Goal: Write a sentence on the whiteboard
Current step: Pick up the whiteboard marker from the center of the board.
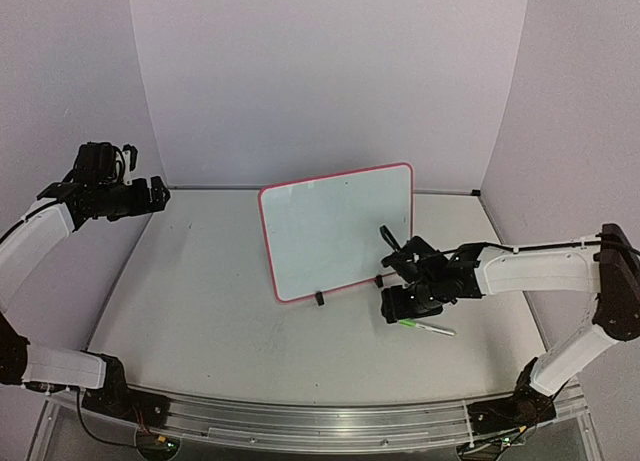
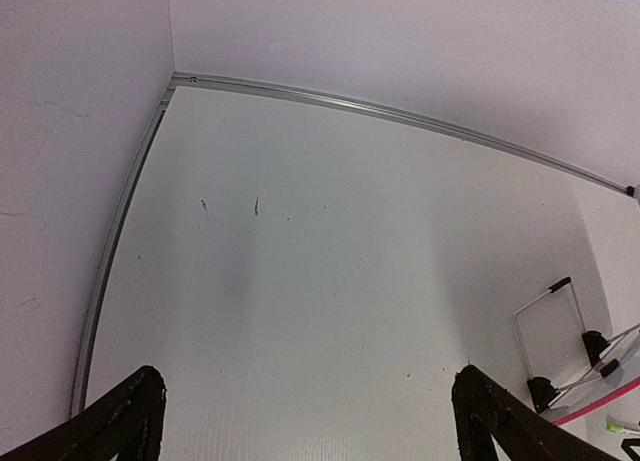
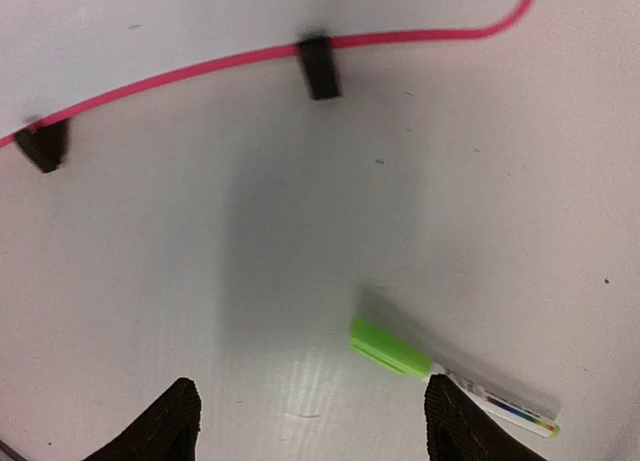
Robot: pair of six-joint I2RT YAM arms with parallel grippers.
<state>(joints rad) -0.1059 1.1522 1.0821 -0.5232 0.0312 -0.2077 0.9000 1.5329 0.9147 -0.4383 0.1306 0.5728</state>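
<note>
Soft, even light fills all three views, with a faint lilac cast on the plain walls and no hard glare. The tilted white board with the red-pink rim (image 1: 335, 231) reads a matt pale blue-grey. Shadows on the white table (image 1: 200, 311) are weak and blurred at the edges. In the right wrist view a broad grey band of shade runs down the middle. There the green-capped white marker (image 3: 390, 348) throws a soft shadow along its upper side, and the black fingertips (image 3: 165, 426) of the right gripper (image 3: 310, 426) are out of focus. The left wrist view bows the thin metal rail (image 2: 110, 251) at the table's edge, and the left gripper (image 2: 310, 421) shows only as dark silhouettes.
</note>
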